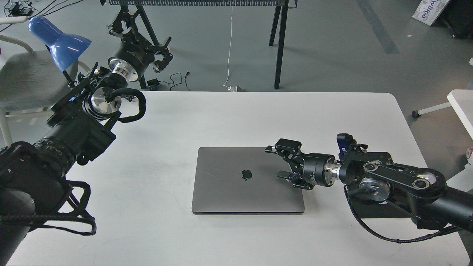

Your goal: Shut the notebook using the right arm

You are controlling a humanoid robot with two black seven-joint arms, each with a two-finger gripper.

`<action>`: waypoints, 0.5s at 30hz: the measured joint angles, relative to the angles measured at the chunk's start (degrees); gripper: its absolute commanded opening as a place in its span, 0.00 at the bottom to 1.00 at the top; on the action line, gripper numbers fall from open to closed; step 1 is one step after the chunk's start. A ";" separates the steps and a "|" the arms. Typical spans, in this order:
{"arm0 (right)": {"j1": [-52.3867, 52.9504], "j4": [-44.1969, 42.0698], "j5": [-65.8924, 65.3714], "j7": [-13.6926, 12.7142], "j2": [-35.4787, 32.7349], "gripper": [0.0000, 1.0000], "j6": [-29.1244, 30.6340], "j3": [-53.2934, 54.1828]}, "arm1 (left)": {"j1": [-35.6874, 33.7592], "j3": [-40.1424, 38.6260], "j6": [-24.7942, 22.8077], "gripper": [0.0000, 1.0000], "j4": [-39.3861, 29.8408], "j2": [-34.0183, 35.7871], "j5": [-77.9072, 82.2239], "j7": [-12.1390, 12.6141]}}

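The notebook (247, 180) lies flat and shut (job looks done), and the right arm's claw (279, 161) hangs open and empty over its right edge.

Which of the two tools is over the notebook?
The right tool, on the arm with the blue module, is open above the right edge of the closed notebook. The left tool is raised beyond the table's far left corner.

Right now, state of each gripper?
Left gripper: raised beyond the table's far-left corner, jaws open, holding nothing.
Right gripper: jaws open over the closed notebook, holding nothing.
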 measured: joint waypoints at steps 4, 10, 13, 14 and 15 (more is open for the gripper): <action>-0.38 0.66 0.19 2.05 -1.61 1.00 0.31 11.28 | 0.00 0.00 0.00 1.00 0.00 0.00 0.06 0.00; -1.08 -2.53 3.00 2.56 -0.96 1.00 0.34 26.59 | 0.00 0.04 0.00 1.00 0.00 0.00 0.07 0.00; -1.18 -4.84 5.99 2.57 -0.72 1.00 0.30 30.47 | 0.00 0.03 0.00 1.00 0.00 -0.20 0.06 0.00; -1.18 -5.75 7.11 2.57 -0.66 1.00 0.27 31.55 | 0.00 0.02 0.00 1.00 0.00 -0.25 0.06 0.00; -1.18 -6.95 8.63 2.48 -0.63 1.00 0.23 32.86 | 0.00 0.02 0.00 1.00 0.00 -0.27 0.05 0.00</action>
